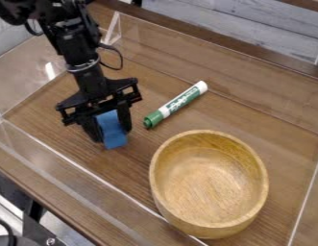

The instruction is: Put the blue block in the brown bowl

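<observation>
The bowl (208,183) looks smooth, grained wood; the block (111,131), matt.

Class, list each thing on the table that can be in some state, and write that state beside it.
Tool: closed on the blue block.
Blue block: on the table, between the tool's fingers, outside the bowl.
Brown bowl: upright, uncovered, empty.
Marker pen: lying on its side, beyond the bowl.

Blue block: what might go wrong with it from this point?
The dark jaws cover much of the blue block, so an uneven grip could let it slip on lifting. The brown bowl's thick rim stands beside it; carried too low, the block might knock that rim.
</observation>
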You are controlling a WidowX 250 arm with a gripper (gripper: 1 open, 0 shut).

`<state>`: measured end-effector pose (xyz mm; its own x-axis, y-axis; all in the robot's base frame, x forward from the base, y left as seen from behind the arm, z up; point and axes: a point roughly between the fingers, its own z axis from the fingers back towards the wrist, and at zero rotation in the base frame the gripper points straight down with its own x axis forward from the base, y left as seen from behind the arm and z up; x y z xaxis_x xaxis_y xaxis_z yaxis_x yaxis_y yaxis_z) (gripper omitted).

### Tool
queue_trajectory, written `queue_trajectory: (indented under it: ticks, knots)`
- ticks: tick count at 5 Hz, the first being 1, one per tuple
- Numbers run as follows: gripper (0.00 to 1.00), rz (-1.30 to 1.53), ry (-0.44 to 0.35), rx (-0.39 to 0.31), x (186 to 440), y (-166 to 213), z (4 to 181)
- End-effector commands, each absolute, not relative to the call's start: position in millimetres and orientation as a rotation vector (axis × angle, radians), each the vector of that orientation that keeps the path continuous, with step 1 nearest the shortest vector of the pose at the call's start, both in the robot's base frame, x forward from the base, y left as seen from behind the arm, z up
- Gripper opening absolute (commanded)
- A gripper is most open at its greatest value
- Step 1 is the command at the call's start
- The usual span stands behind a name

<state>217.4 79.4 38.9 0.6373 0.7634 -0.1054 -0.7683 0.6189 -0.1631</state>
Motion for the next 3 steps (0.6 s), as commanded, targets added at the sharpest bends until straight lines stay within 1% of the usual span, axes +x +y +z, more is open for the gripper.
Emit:
queue_trajectory:
  ticks: [1, 2, 3]
  knots:
    - [0.00, 0.862, -0.032, -0.175, 224, 86, 57.0]
    - [0.00, 0.849, -0.039, -0.158, 225, 88, 63.9]
    - [0.00, 0.829, -0.054, -0.144, 228, 91, 79.9]
